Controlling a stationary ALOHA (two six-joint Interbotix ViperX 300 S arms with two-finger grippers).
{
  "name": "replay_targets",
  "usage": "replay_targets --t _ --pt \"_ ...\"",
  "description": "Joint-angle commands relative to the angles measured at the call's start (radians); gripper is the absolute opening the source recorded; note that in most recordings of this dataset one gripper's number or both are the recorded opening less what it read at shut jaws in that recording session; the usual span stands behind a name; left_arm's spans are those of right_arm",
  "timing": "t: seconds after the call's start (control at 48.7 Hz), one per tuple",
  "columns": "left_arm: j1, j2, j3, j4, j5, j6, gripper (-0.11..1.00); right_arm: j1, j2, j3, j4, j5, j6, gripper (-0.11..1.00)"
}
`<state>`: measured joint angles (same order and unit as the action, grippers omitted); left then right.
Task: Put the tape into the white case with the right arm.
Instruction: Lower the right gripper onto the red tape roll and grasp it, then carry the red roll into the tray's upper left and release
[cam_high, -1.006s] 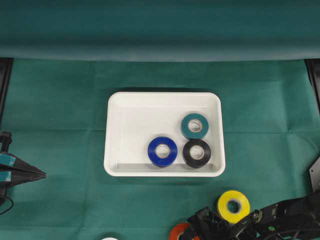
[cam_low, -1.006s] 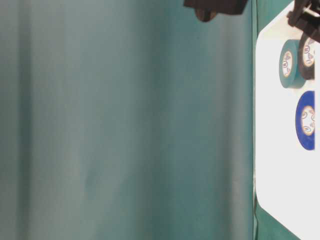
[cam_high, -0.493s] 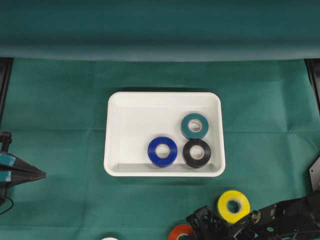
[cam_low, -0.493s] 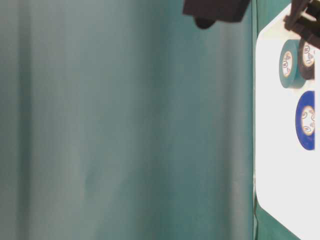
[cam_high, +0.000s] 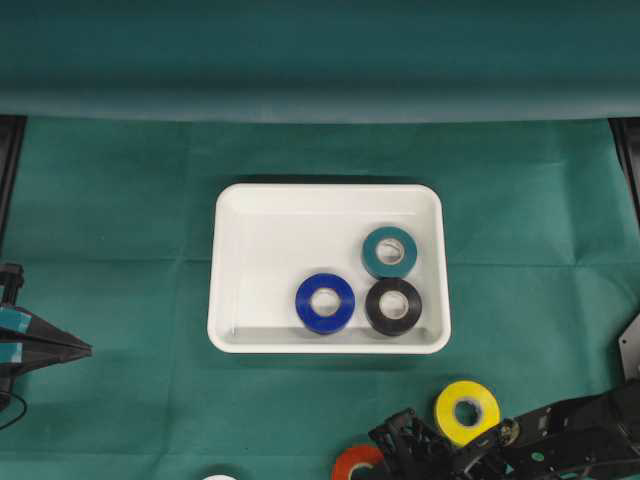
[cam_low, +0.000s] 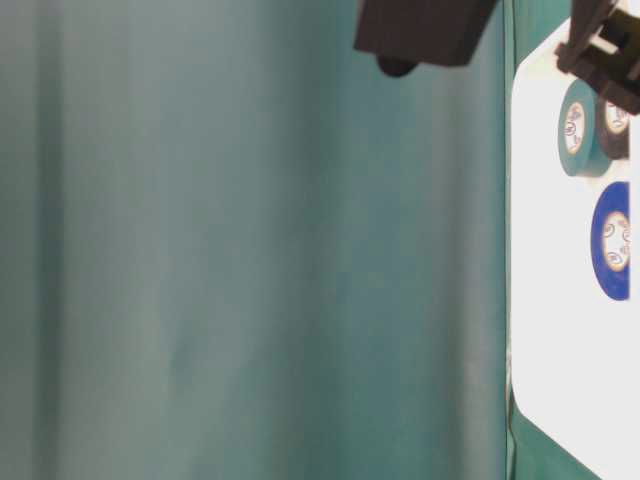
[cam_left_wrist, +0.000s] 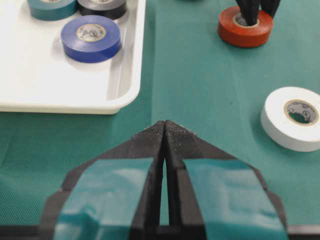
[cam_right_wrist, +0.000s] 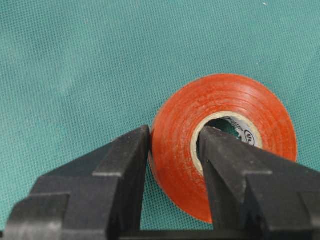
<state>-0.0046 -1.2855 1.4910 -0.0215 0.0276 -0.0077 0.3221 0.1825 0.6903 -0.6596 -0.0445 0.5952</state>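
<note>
- Right arm's fingers (cam_right_wrist: 172, 150) are now pinching the red tape (cam_right_wrist: 222, 142) through its wall, one inside the core, one outside; a second ago they were standing apart.
- Red tape is sitting near the counter's front edge, outside the white case (cam_high: 328, 268).
- Left fingers (cam_left_wrist: 165, 131) are resting together, empty.
- Judgement: grasp looks made; lift and carry are remaining.

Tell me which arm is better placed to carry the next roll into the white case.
Right. Its gripper is already shut on the red tape, one finger inside the core, one outside. The left gripper sits shut and empty, apart from the rolls, beside the white case.
</note>
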Motion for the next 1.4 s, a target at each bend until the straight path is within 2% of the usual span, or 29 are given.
replay_targets --t 0.0,0.246,0.41,0.718,1.088,1.375 --pt "0.002 0.008 -0.011 -0.002 -0.009 0.0 0.0 0.002 -0.052 -0.025 -0.003 -0.003 0.003 0.03" --pt "0.002 0.008 -0.011 -0.002 -0.009 0.0 0.0 0.023 -0.143 -0.043 -0.003 0.072 0.003 0.03" --pt "0.002 0.008 -0.011 -0.002 -0.009 0.0 0.0 0.026 -0.156 -0.054 -0.003 0.138 0.003 0.03" --pt "0.002 0.008 -0.012 -0.002 -0.009 0.0 0.0 0.026 -0.114 -0.097 -0.003 0.147 -0.002 0.03" --pt "0.002 0.008 -0.012 -0.002 -0.009 0.0 0.0 0.026 0.009 -0.27 -0.003 0.164 -0.003 0.03" --pt "0.002 0.008 -0.017 -0.002 -0.008 -0.002 0.0 -0.037 0.021 -0.298 -0.003 0.183 -0.003 0.03"
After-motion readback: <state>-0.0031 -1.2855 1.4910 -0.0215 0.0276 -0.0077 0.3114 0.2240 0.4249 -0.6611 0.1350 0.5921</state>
